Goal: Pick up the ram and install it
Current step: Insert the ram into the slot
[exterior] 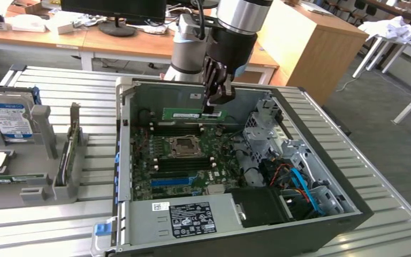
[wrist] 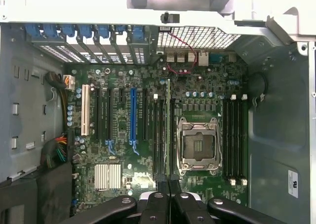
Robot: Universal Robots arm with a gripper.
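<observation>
Pick-up done, seating seemingly not yet: long thin green circuit-board ram stick (exterior: 191,114) clenched by black end effector (exterior: 215,110), hanging edge-down just above black memory slots (wrist: 159,135) on green motherboard (wrist: 118,130) inside open grey computer case (exterior: 123,134)

In the exterior view, a ribbed metal table (exterior: 48,227) carries an open computer case (exterior: 327,230) at its middle. At nine o'clock from the case, just beside it, stands a grey parts rack (exterior: 38,182).
</observation>
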